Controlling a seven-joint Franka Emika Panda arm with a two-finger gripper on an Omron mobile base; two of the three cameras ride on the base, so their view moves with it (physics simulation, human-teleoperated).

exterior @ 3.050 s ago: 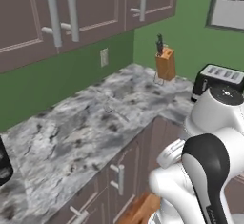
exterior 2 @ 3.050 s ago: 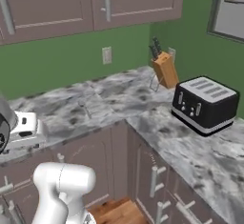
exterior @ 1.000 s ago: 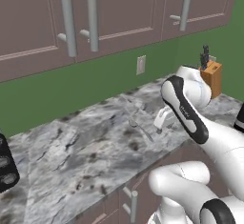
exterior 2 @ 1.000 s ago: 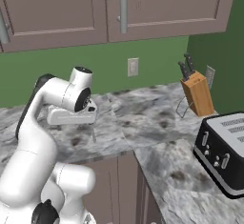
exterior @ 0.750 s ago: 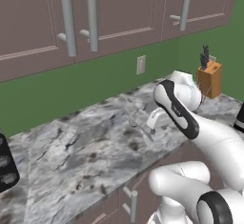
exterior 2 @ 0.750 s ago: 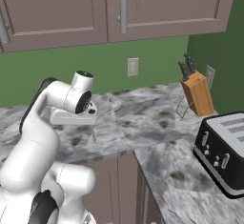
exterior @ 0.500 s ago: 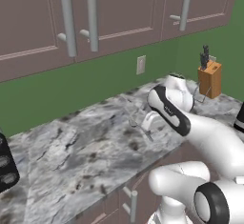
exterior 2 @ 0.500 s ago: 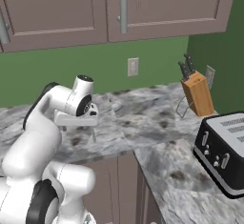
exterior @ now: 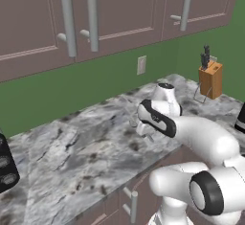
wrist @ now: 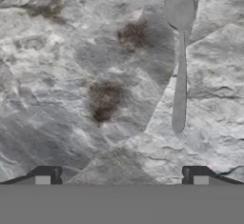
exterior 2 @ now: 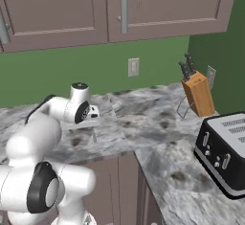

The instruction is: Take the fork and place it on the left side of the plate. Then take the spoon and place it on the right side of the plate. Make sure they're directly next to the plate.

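One wide grey marble surface [exterior: 72, 157] runs below the cabinets, and the white arm bends low over its middle. Its hand [wrist: 121, 176] hangs just above the stone with fingers spread fully apart, holding nothing. Ahead of the hand and off toward its right finger lies the spoon [wrist: 179, 56], flat on the stone, long axis pointing away from the hand, bowl at the far end, handle end nearest.

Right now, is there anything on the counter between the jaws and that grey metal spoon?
Nothing: in the hand view, only bare grey marbled countertop lies between the open jaws and the slim grey metal spoon.
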